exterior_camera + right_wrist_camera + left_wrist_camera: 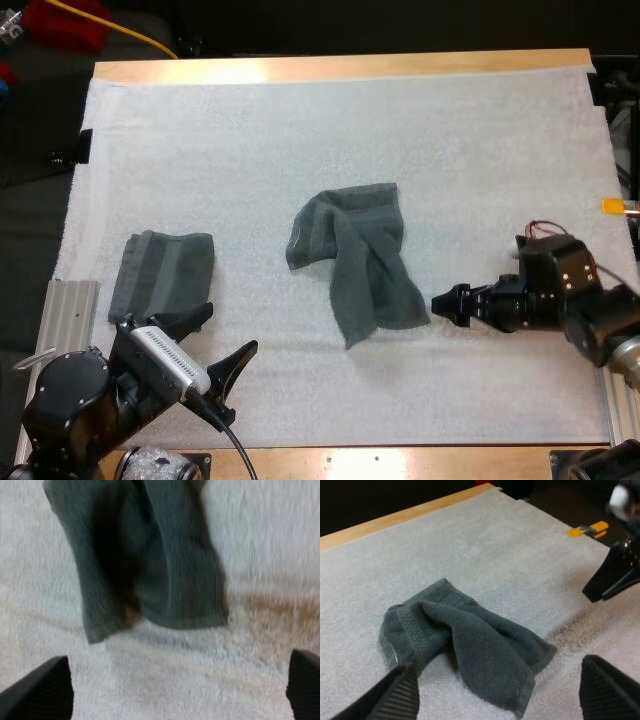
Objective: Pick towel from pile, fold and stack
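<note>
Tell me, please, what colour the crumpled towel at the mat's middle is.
The towel is dark grey-green, shown best in the left wrist view.

crumpled towel (352,262): dark grey-green, woven band near hem | folded towel (163,275) left of it: same grey-green, banded | mat (300,130): white | table (340,67): light wood | left gripper (228,330), right gripper (442,305): black ribbed jaws

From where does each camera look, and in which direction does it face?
High view: behind the arms, facing forward and down at the mat; shows left gripper and right gripper.
Left wrist view: on the left arm, facing the crumpled towel; own open fingers show.
Right wrist view: on the right arm, facing the same towel; own open fingers show.
All three share the crumpled towel.
</note>
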